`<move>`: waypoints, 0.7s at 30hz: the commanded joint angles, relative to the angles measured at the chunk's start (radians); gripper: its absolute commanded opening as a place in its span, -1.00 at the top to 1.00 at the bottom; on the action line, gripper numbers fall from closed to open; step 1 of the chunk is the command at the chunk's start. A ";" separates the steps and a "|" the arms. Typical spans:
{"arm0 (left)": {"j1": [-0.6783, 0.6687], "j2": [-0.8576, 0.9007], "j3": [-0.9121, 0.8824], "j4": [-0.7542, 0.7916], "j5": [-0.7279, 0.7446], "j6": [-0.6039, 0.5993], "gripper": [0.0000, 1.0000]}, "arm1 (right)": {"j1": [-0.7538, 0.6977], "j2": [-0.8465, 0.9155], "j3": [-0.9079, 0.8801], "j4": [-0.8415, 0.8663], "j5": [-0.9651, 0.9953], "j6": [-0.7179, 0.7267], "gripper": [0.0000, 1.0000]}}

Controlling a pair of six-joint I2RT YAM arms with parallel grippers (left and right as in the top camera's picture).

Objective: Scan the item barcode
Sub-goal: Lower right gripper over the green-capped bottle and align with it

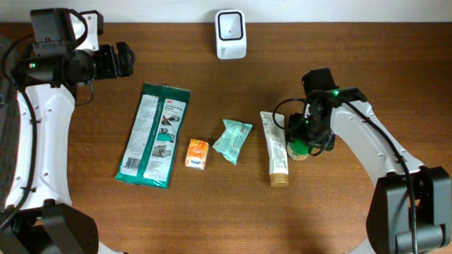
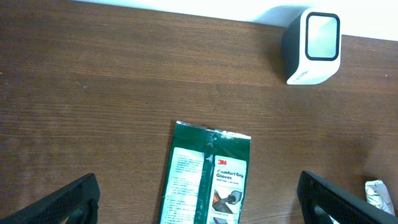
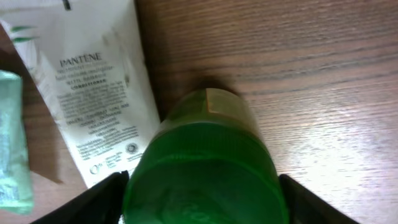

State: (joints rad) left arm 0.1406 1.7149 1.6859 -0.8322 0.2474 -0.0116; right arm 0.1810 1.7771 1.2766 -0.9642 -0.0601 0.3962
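Note:
My right gripper (image 1: 307, 140) (image 3: 202, 208) reaches down over a green-capped bottle (image 1: 298, 151) (image 3: 205, 155) that stands on the table at the right. Its two fingers press against either side of the green cap. Just left of the bottle lies a white Pantene tube (image 1: 274, 147) (image 3: 87, 81). The white barcode scanner (image 1: 231, 34) (image 2: 313, 46) stands at the table's far edge, its window facing the items. My left gripper (image 1: 124, 61) (image 2: 199, 205) hovers open and empty at the far left, above the top end of a green gloves packet (image 1: 154, 134) (image 2: 208, 180).
In a row between the gloves packet and the tube lie a small orange box (image 1: 198, 154) and a teal sachet (image 1: 231, 141) (image 3: 12, 143). The right arm's cable loops beside the bottle. Bare wood stretches between the items and the scanner.

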 commanded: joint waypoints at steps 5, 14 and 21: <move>0.000 -0.010 0.021 0.000 0.011 0.004 -0.98 | 0.001 0.002 0.019 -0.027 0.072 -0.042 0.07; 0.000 -0.010 0.021 0.000 0.011 0.004 -0.98 | 0.002 0.002 0.133 -0.041 0.068 -0.558 0.13; 0.000 -0.010 0.021 0.000 0.011 0.004 -0.98 | 0.002 0.002 0.131 -0.047 0.016 -1.123 0.10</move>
State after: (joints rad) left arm 0.1406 1.7149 1.6859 -0.8326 0.2474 -0.0116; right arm 0.1814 1.7798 1.3884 -1.0088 -0.0238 -0.3805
